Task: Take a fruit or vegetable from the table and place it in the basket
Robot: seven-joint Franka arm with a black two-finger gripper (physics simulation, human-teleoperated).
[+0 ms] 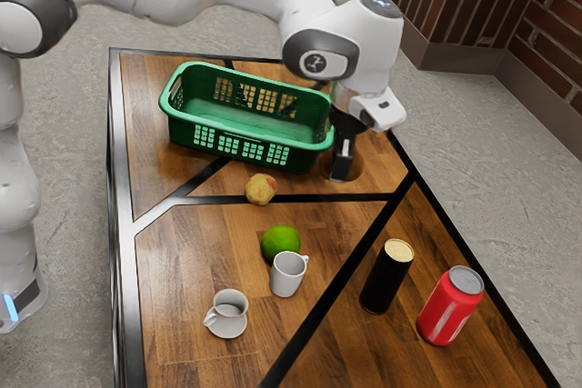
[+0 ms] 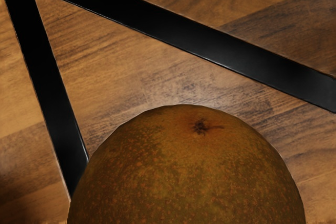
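The gripper (image 1: 343, 166) is low, beside the green basket (image 1: 185, 132); I cannot tell if it is wide, narrow or holding something. The brown speckled fruit (image 2: 189, 177) is at the gripper, outside the basket, above or on the tabletop (image 1: 195, 252).

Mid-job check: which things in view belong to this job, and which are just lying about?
Part of the job:
End effector
Speckled brown fruit beneath it
Green basket

Just lying about:
Lime and yellowish-red fruit, though either would fit the task's wording
White mug nearest the lime
Other white mug
Black can
Red can
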